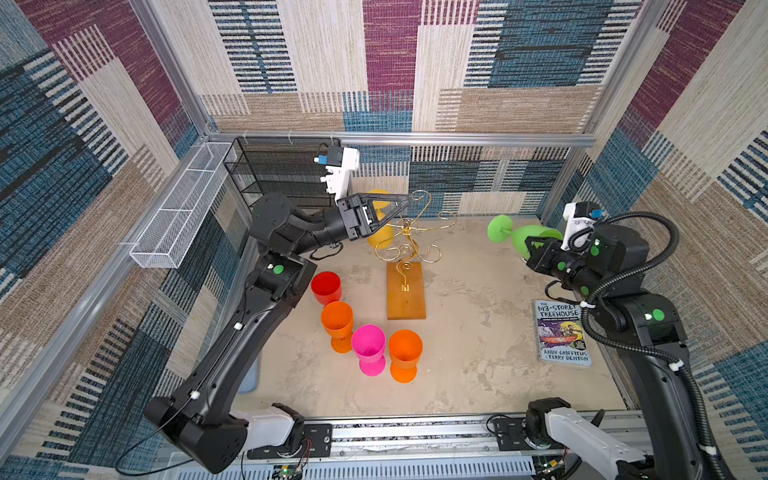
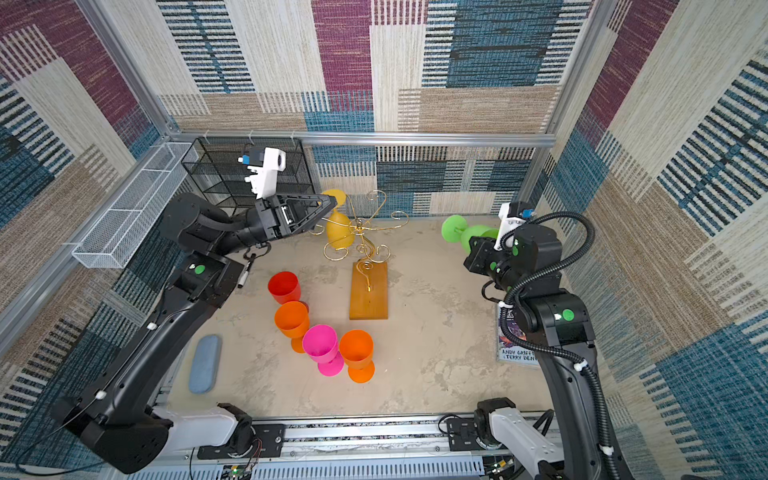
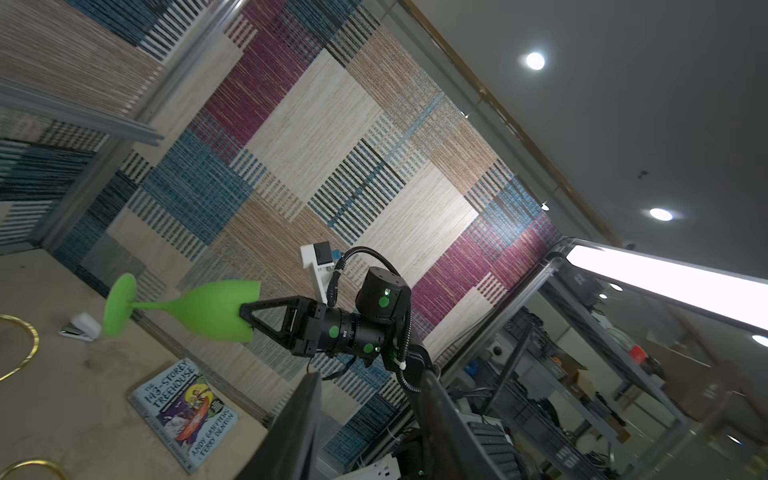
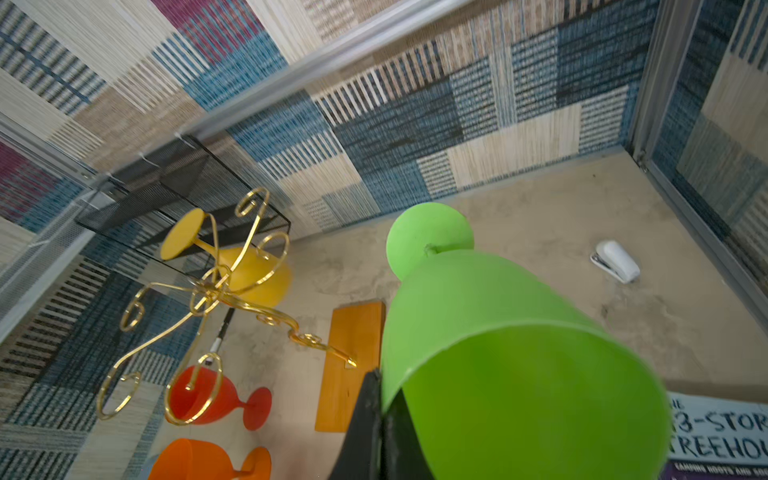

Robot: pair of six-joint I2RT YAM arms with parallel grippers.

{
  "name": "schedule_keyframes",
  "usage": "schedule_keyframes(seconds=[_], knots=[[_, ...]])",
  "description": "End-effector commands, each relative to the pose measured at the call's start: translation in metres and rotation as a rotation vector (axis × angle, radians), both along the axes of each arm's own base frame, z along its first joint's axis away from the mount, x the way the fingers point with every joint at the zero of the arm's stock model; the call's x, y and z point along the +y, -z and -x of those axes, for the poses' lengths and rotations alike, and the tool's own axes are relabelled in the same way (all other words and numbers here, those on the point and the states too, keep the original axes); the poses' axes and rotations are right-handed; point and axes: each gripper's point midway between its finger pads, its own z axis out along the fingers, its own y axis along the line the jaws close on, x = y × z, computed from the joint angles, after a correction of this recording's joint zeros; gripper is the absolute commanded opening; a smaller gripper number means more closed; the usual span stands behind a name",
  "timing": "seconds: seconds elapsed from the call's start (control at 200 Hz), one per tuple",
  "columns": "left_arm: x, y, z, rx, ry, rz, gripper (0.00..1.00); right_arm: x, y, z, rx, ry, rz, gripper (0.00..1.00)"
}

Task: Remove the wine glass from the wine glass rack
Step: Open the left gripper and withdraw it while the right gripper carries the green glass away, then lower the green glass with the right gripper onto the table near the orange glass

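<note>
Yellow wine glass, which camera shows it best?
Right wrist view: the yellow wine glass hangs foot-up on the rack, barely obstructed. In both top views the left gripper covers part; left wrist view misses it.

The wine glass rack point(image 1: 406, 301) is standing on the counter point(image 1: 478, 332) a little toward 12 o'clock, a wine glass point(image 1: 380, 241) hanging upside down on its 11 o'clock side with the left pincer point(image 1: 401, 209) just beside it at 9 o'clock. Four upright glasses point(image 1: 368, 345) are curving from the rack's 9 o'clock round to its 6 o'clock, and a book point(image 1: 563, 334) is lying at 4 o'clock. The mesh shelf unit point(image 1: 274, 174) is sitting at 11 o'clock, the wire basket point(image 1: 178, 216) at its 9 o'clock, and the right pincer point(image 3: 245, 311) is holding a sideways wine glass point(image 3: 208, 307) at 2 o'clock.
</note>
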Motion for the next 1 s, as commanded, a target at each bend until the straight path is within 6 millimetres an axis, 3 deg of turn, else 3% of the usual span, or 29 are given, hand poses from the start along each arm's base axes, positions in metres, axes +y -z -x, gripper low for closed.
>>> schedule_keyframes(seconds=[0.0, 0.16, 0.391, 0.656, 0.996], knots=[[0.023, 0.045, -0.022, -0.058, -0.287, -0.250, 0.45, 0.008, 0.056, 0.021, 0.206, -0.072, 0.030, 0.00], [0.050, 0.042, -0.023, -0.115, -0.459, -0.295, 0.49, 0.036, 0.105, 0.040, 0.366, -0.165, 0.042, 0.00], [0.055, 0.045, -0.026, -0.118, -0.487, -0.313, 0.49, 0.102, 0.168, 0.077, 0.591, -0.329, 0.174, 0.00], [0.059, 0.051, -0.026, -0.117, -0.508, -0.328, 0.48, 0.142, 0.191, 0.089, 0.661, -0.436, 0.253, 0.00], [0.064, 0.056, -0.028, -0.108, -0.518, -0.334, 0.48, 0.168, 0.198, 0.084, 0.665, -0.483, 0.297, 0.00]])
